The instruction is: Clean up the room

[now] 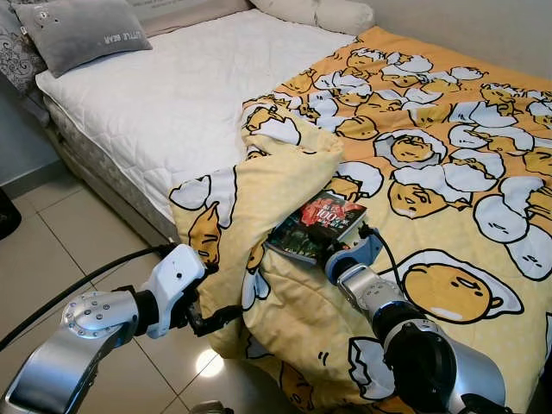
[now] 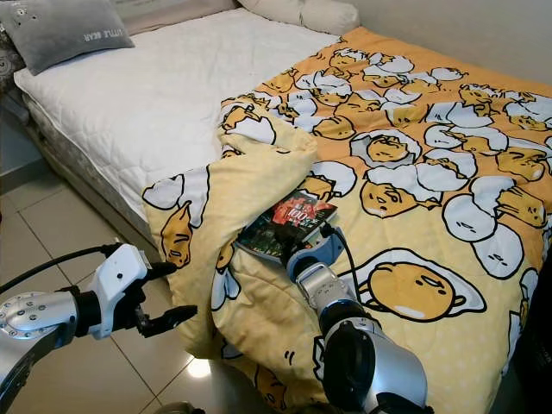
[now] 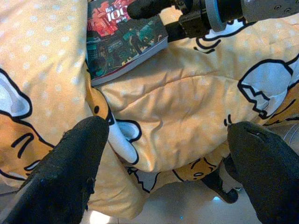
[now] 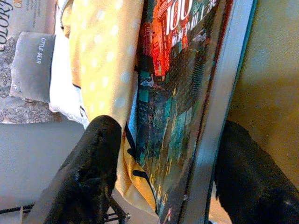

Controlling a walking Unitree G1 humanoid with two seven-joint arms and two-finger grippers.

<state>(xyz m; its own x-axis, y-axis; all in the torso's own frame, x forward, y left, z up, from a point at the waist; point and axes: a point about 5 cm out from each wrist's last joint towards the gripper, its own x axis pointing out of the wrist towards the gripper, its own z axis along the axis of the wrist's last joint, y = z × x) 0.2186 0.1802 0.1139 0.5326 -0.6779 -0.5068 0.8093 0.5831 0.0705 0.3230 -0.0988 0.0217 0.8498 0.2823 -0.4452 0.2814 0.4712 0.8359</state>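
The book (image 1: 316, 226) lies flat on the yellow egg-print blanket (image 1: 448, 172) near the bed's (image 1: 155, 103) foot-side edge, just beside a bunched fold of that blanket. Its cover shows a dark teal and red city scene with large white numerals reading "100" and smaller characters too small to read. The right gripper (image 1: 338, 238) sits at the book's near corner; in the right wrist view its two black fingers (image 4: 88, 172) stand spread wide, one on each side of the book's edge, and whether either touches the book cannot be told. The left gripper (image 1: 214, 321) hovers off the bed's side above the tiled floor (image 1: 52, 259), just beside the hanging blanket edge, its fingers (image 3: 65, 172) parted wide and holding nothing. On the bare white mattress at the head of the bed rests a grey pillow (image 1: 86, 30) printed "LITTLE BEAR". A patterned cushion (image 4: 18, 28) behind it bears writing that begins "COLOR", cut off at the frame. A cream pillow (image 1: 319, 13) lies at the far edge.
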